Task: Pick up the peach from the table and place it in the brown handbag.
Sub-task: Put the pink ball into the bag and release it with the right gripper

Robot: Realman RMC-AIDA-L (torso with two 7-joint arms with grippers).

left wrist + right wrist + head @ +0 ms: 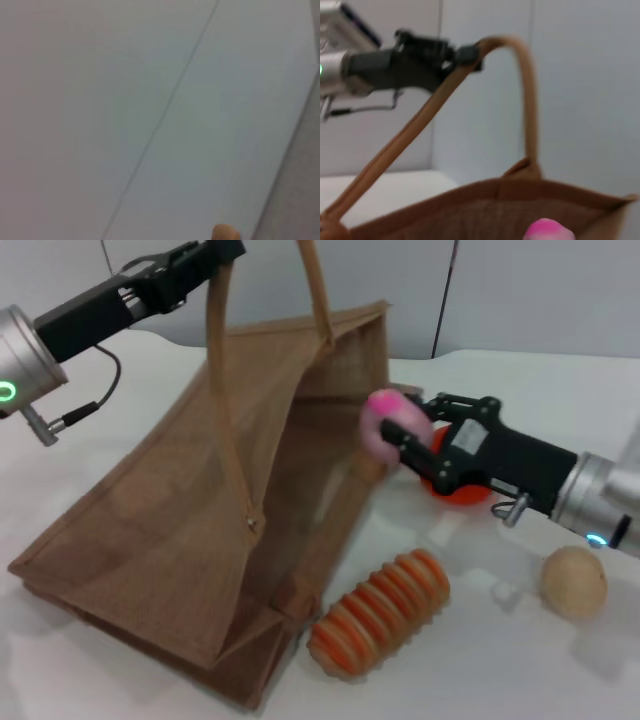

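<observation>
The brown handbag (210,530) stands tilted on the table with its mouth facing right. My left gripper (222,252) is shut on one of the handbag's loop handles (218,360) and holds it up at the top of the head view; it also shows in the right wrist view (465,52). My right gripper (400,430) is shut on the pale pink peach (390,422) and holds it in the air at the bag's open mouth, by its right edge. The peach's magenta tip shows in the right wrist view (547,231), just before the bag's rim (520,192).
An orange fruit (462,492) lies under my right gripper. A beige ball (573,582) sits at the right. A ribbed orange roll (380,612) lies to the right of the bag's lower corner. The white table (560,390) stretches behind.
</observation>
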